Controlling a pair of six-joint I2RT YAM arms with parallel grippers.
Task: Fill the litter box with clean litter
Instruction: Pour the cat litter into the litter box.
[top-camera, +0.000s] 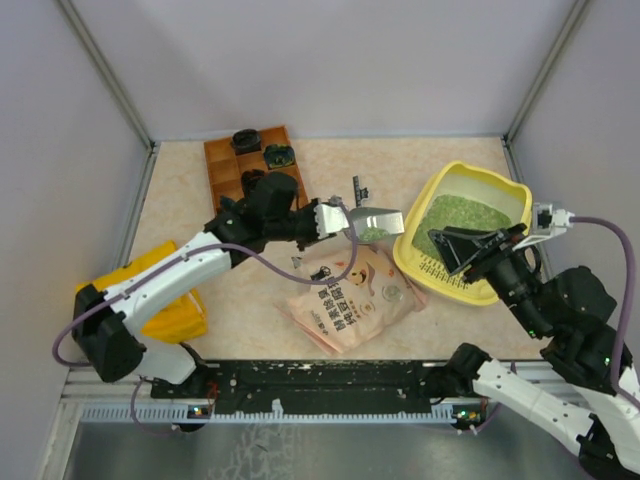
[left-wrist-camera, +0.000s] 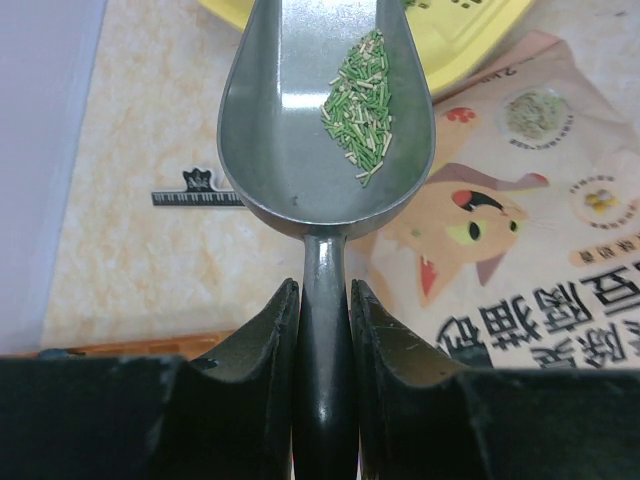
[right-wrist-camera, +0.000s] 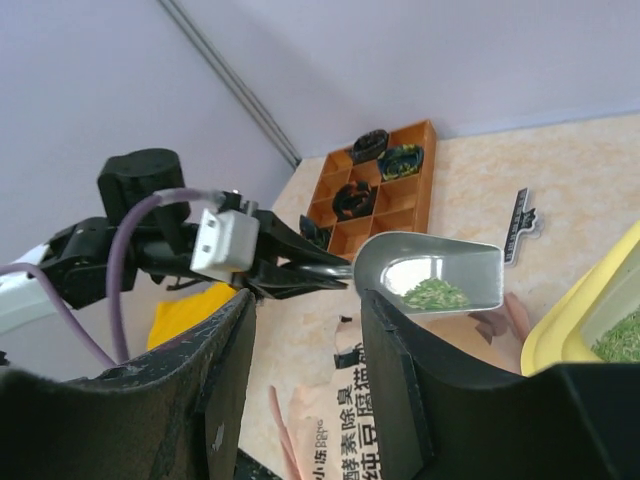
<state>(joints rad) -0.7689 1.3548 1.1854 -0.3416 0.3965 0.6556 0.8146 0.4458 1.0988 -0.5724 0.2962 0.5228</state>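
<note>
Left gripper (top-camera: 335, 218) is clamped tight on the thin handle of a smooth grey metal scoop (top-camera: 375, 222). A small streak of fine green stick-like granules, the clean litter (left-wrist-camera: 362, 110), sits in its shiny bowl. The scoop's front edge is right at the left rim of the big yellow plastic litter box (top-camera: 455, 287), a rounded tray on the right of the speckled beige table (top-camera: 180, 200), already holding a grainy green patch.

Right gripper (top-camera: 445, 250) hangs over the box's near-left part with its jaws spread and nothing between them.

Below the scoop lies a glossy pink pouch with a cartoon cat (top-camera: 350, 295). A brown wooden compartment tray (top-camera: 225, 165) sits at the far left, and a yellow cloth bag (top-camera: 185, 320) lies by the left arm.
</note>
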